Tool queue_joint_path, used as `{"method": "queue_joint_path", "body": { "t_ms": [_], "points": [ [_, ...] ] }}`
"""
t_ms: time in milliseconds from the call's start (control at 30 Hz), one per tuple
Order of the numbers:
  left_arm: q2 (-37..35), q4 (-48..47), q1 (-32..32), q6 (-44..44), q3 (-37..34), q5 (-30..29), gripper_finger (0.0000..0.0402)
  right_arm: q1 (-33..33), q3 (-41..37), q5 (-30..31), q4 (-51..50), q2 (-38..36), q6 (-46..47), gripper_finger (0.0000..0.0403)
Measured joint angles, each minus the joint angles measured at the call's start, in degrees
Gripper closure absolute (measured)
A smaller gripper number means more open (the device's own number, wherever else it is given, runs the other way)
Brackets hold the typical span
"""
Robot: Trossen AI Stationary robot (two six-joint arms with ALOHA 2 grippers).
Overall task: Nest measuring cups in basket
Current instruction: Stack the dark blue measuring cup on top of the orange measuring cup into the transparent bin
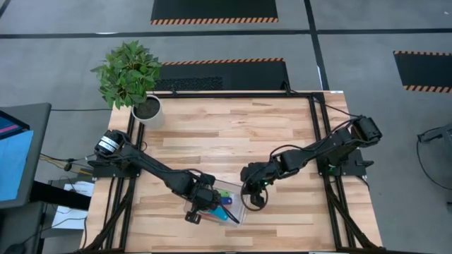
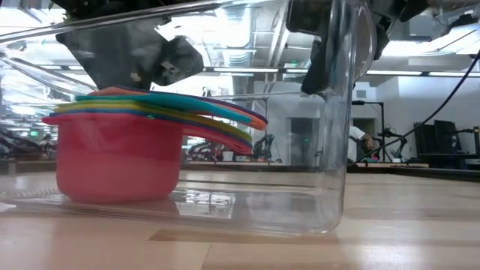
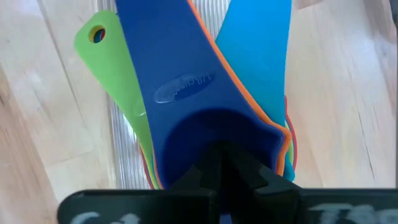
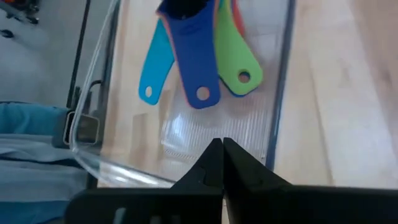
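both jaws look closed and empty, left gripper [image 1: 200, 204] over the nested measuring cups [image 2: 120, 150] in the basket [image 2: 330, 187], right gripper [image 1: 252, 194] beside it, nesting seemingly done.

A light wooden slatted table [image 1: 233, 134] is bordered by a black frame. A clear plastic basket [image 1: 235, 189] is set near its front edge, and a white pot [image 1: 150, 113] with a green plant is placed at the far left corner.
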Motion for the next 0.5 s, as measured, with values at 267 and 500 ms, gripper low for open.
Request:
{"method": "queue_joint_path", "body": {
  "t_ms": [267,500],
  "points": [
    [0.0,0.0,0.0,0.0,0.0,0.4,0.0401,-2.2,0.0,0.0,-2.2,-0.1,-1.3,0.0389],
    [0.0,0.0,0.0,-0.2,0.0,0.9,0.0401,-4.2,0.0,3.3,-2.5,-0.1,-3.0,0.0391]
  ]
}}
